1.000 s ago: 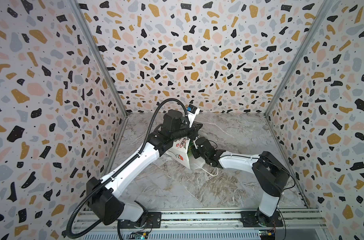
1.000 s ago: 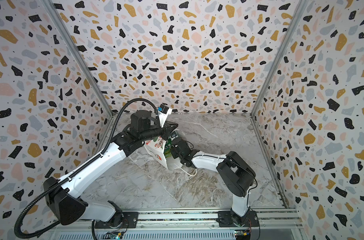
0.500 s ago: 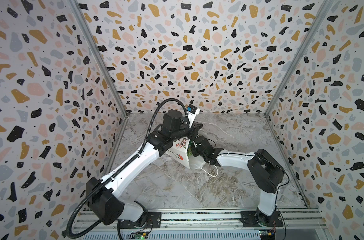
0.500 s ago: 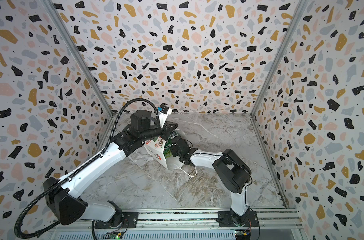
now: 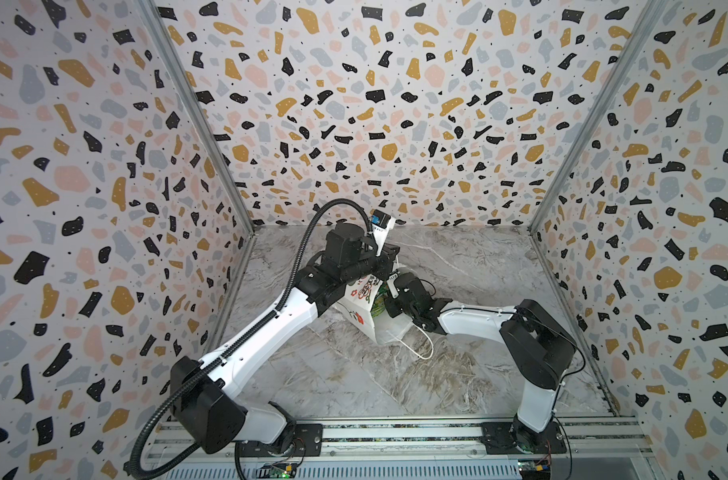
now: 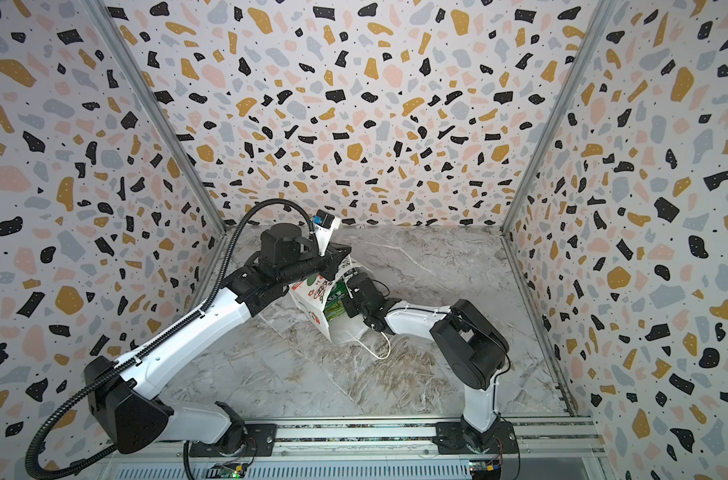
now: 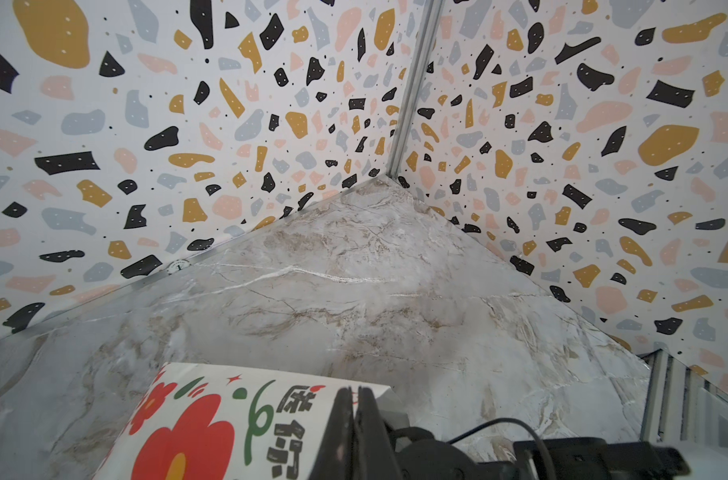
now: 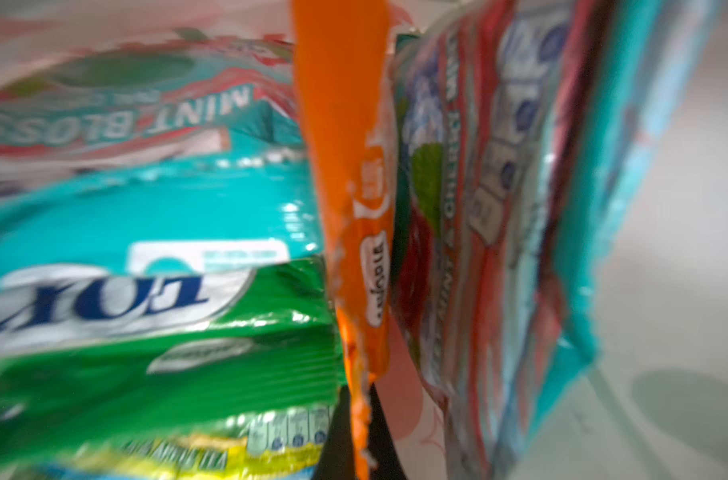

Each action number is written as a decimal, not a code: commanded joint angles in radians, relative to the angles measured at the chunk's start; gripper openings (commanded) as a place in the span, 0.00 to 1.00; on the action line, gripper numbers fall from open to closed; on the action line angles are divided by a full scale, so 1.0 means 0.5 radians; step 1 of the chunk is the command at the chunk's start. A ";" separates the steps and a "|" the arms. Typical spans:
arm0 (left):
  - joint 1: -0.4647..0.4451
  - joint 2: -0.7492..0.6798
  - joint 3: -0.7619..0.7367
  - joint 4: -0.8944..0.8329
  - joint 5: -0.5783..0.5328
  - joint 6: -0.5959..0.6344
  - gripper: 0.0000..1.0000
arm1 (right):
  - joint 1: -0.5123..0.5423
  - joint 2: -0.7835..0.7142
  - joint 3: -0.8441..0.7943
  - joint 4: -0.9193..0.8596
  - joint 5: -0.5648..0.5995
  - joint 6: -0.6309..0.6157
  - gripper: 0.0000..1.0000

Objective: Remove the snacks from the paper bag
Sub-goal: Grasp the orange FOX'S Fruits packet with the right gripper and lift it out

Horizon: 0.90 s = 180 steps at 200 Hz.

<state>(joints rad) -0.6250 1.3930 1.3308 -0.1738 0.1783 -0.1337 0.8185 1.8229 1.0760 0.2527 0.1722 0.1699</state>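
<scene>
Sitting inside right gripper (image 8: 359, 432): orange packet (image 8: 341, 166)

You were working in a lab robot cell: terrazzo-print wall panels (image 5: 395, 83) boxed a marble-look bench (image 5: 478, 270) on three sides, metal corner posts (image 5: 202, 124) joined them, and two robot arms (image 5: 266, 332) stood bolted to an aluminium rail (image 5: 395, 433).

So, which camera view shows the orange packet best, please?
The right wrist view: the orange packet fills the middle, its edge pinched in the right end effector. In both top views it is hidden inside the paper bag; the left wrist view shows only the bag's printed front.
</scene>
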 commanded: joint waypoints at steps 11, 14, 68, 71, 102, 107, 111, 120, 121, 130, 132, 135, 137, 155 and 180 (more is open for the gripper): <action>-0.005 -0.063 -0.044 0.175 -0.211 -0.042 0.00 | 0.001 -0.249 -0.088 -0.011 -0.083 -0.021 0.00; -0.005 -0.062 -0.051 0.181 -0.227 -0.045 0.00 | 0.001 -0.261 -0.096 -0.015 -0.093 -0.019 0.00; -0.005 -0.039 -0.071 0.205 -0.387 -0.098 0.00 | 0.004 -0.512 -0.224 -0.105 -0.208 -0.019 0.00; -0.002 -0.037 -0.074 0.208 -0.386 -0.098 0.00 | 0.004 -0.532 -0.228 -0.111 -0.214 -0.018 0.00; -0.005 -0.039 -0.081 0.211 -0.346 -0.079 0.00 | 0.008 -0.722 -0.293 -0.191 -0.290 -0.017 0.00; -0.005 -0.038 -0.079 0.211 -0.335 -0.077 0.00 | 0.008 -0.751 -0.298 -0.206 -0.304 -0.019 0.00; -0.006 -0.039 -0.080 0.210 -0.325 -0.073 0.00 | 0.007 -0.773 -0.301 -0.220 -0.312 -0.023 0.00; -0.005 -0.039 -0.080 0.205 -0.304 -0.059 0.00 | 0.008 -0.821 -0.305 -0.256 -0.334 -0.031 0.00; -0.005 -0.038 -0.081 0.204 -0.304 -0.058 0.00 | 0.008 -0.827 -0.305 -0.263 -0.335 -0.032 0.00; -0.005 -0.039 -0.081 0.203 -0.304 -0.055 0.00 | 0.008 -0.874 -0.306 -0.305 -0.350 -0.039 0.00; -0.005 -0.040 -0.082 0.205 -0.304 -0.055 0.00 | 0.008 -0.885 -0.308 -0.314 -0.353 -0.042 0.00; -0.005 -0.040 -0.083 0.206 -0.305 -0.055 0.00 | 0.008 -0.901 -0.309 -0.325 -0.356 -0.046 0.00; -0.005 -0.040 -0.083 0.206 -0.303 -0.056 0.00 | 0.008 -0.914 -0.308 -0.335 -0.363 -0.047 0.00; -0.004 -0.046 -0.089 0.210 -0.308 -0.057 0.00 | 0.007 -1.012 -0.308 -0.404 -0.407 -0.077 0.00; -0.005 -0.049 -0.092 0.209 -0.317 -0.050 0.00 | 0.008 -1.142 -0.281 -0.507 -0.466 -0.111 0.00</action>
<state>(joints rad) -0.6250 1.3869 1.2987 -0.1265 0.0208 -0.1719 0.8185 1.3361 0.9108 0.0410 -0.0181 0.1452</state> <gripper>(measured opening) 0.047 0.051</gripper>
